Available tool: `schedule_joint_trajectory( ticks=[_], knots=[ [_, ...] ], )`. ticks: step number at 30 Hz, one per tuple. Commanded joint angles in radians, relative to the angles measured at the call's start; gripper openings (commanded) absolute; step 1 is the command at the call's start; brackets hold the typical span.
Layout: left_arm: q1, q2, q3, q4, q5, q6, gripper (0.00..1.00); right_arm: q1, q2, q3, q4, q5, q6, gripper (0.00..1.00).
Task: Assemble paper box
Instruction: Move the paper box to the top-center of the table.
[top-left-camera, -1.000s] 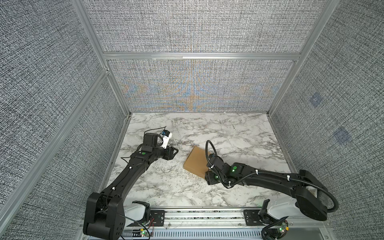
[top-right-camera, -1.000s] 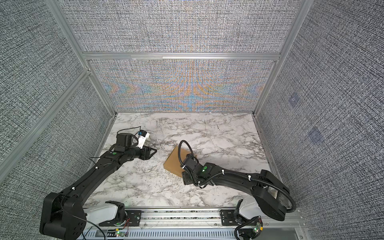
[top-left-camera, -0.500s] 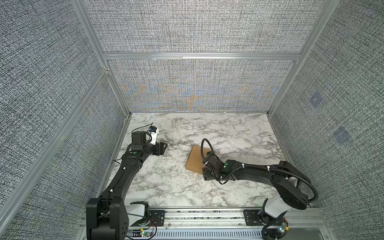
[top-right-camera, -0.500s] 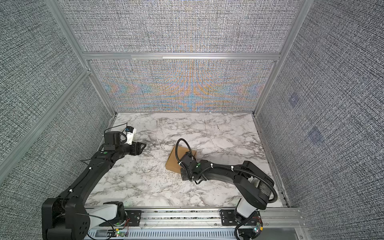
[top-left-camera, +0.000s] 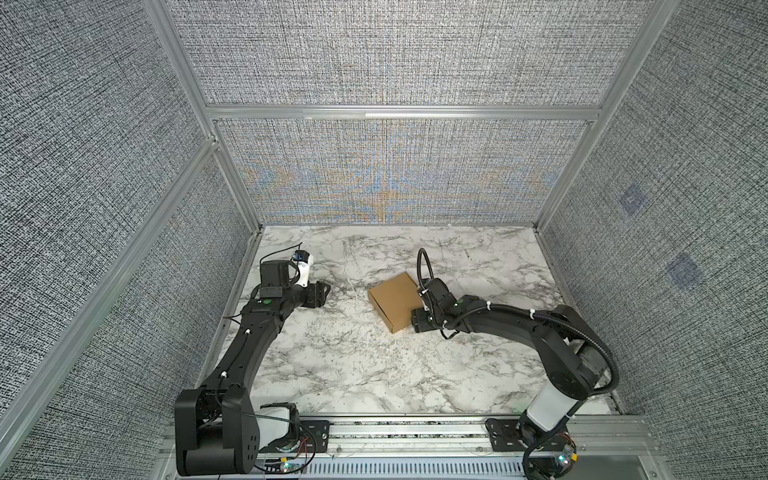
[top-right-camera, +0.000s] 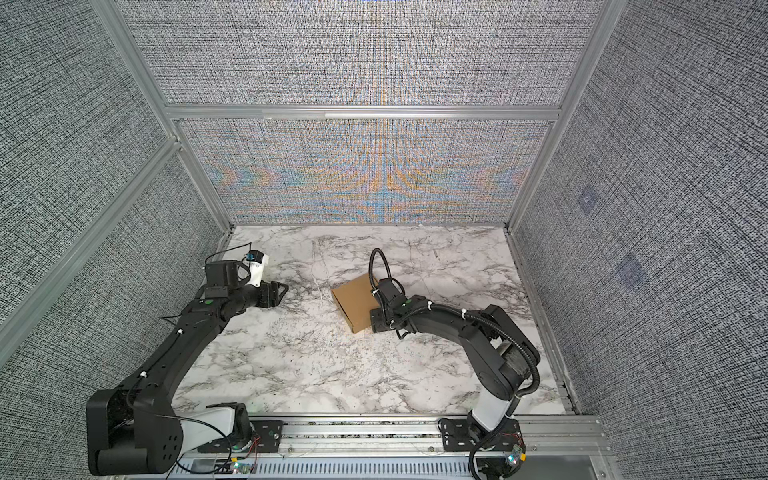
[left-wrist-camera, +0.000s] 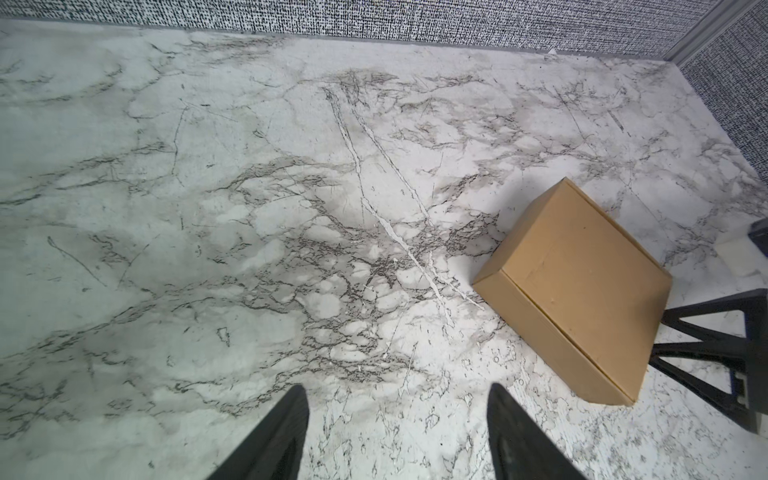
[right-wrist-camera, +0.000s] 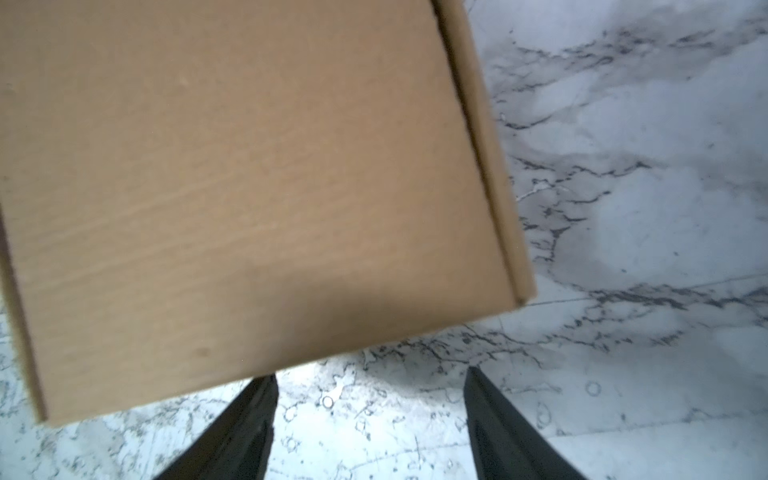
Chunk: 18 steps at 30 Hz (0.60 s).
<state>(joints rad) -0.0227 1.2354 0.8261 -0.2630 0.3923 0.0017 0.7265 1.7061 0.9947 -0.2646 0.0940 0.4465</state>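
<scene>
The paper box (top-left-camera: 394, 300) (top-right-camera: 354, 301) is a closed tan cardboard mailer lying on the marble table near the middle. It also shows in the left wrist view as the box (left-wrist-camera: 582, 282) and fills much of the right wrist view as the box (right-wrist-camera: 249, 187). My right gripper (top-left-camera: 417, 322) (top-right-camera: 376, 323) (right-wrist-camera: 370, 376) sits low at the box's near right edge. It is open, with bare marble between its fingers and one fingertip (right-wrist-camera: 266, 384) just under that edge. My left gripper (top-left-camera: 322, 293) (top-right-camera: 280, 291) (left-wrist-camera: 395, 390) is open and empty, well to the left of the box.
The marble table (top-left-camera: 374, 374) is enclosed by grey fabric walls with aluminium posts (top-left-camera: 232, 199) on the left, back and right. An aluminium rail (top-left-camera: 395, 430) carrying both arm bases runs along the front edge.
My left gripper has drawn back to the left, away from the box, and opened wider. The right gripper has moved farther from its base and a little lower. The box now lies a little farther back.
</scene>
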Motion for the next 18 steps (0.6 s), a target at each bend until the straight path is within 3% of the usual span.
schedule_joint_trajectory(
  ticks=[1,8,14,18],
  knots=[
    [0.004,0.006,0.009,0.011,-0.002,0.016,0.70,0.026,-0.034,-0.012,-0.074,-0.010,0.008,0.72],
    [0.003,0.020,0.018,0.016,0.022,-0.001,0.70,0.176,-0.045,-0.037,-0.080,-0.037,0.116,0.65],
    [0.003,0.027,0.037,0.002,0.015,-0.002,0.70,0.183,0.094,0.144,-0.053,-0.102,0.064,0.21],
    [0.004,0.017,0.031,0.008,0.012,-0.002,0.70,0.159,0.188,0.239,-0.054,-0.117,0.023,0.15]
  ],
)
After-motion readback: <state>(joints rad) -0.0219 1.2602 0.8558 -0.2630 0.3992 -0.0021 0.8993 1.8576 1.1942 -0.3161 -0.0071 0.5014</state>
